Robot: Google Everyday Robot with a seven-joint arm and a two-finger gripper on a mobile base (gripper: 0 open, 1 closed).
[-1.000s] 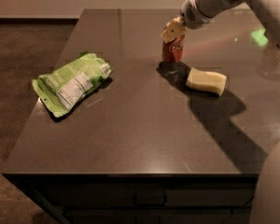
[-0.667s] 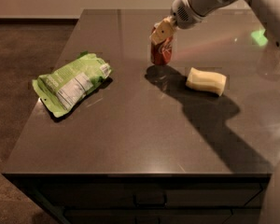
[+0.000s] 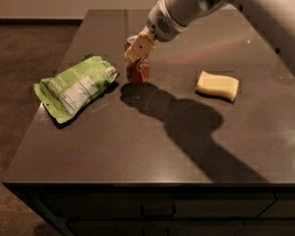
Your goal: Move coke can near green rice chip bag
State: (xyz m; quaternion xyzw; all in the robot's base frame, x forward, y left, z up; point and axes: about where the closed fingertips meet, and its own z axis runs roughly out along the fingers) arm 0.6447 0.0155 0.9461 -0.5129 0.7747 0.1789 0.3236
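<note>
The red coke can (image 3: 139,70) is held upright just above the dark table (image 3: 152,141), just right of the green rice chip bag (image 3: 74,86). The bag lies flat near the table's left edge with its white label panel up. My gripper (image 3: 138,49) reaches in from the upper right and is shut on the top of the coke can. Only a small gap lies between the can and the bag's right end.
A pale yellow sponge block (image 3: 217,85) lies on the table to the right of the can. My arm (image 3: 226,4) spans the upper right and casts a large shadow across the table's middle. The table's left edge runs close to the bag.
My gripper has carried the coke can leftward, away from the sponge, to a spot right beside the green bag. The bag and sponge have not moved.
</note>
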